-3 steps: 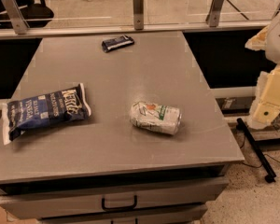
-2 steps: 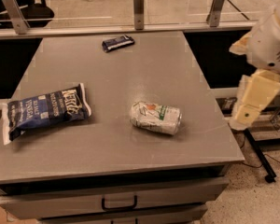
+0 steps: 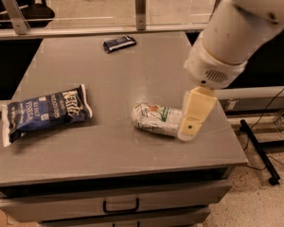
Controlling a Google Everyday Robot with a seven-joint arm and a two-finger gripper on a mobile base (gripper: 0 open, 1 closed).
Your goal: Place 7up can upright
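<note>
The grey table (image 3: 132,70) has a drawer (image 3: 120,205) in its front, shut, so its contents are hidden. The white arm (image 3: 227,46) is cut off by the top edge of the picture. It reaches over the table's right side, whereas a second ago it hung beyond the right edge. The blue chip bag (image 3: 47,112) lies flat on the left, where it was before. The 7up can (image 3: 156,118) lies on its side right of centre, unmoved, its right end covered by the cream gripper (image 3: 189,129). Whether the gripper is wide, narrow or holding cannot be told. The dark wrapper (image 3: 119,43) rests near the far edge
</note>
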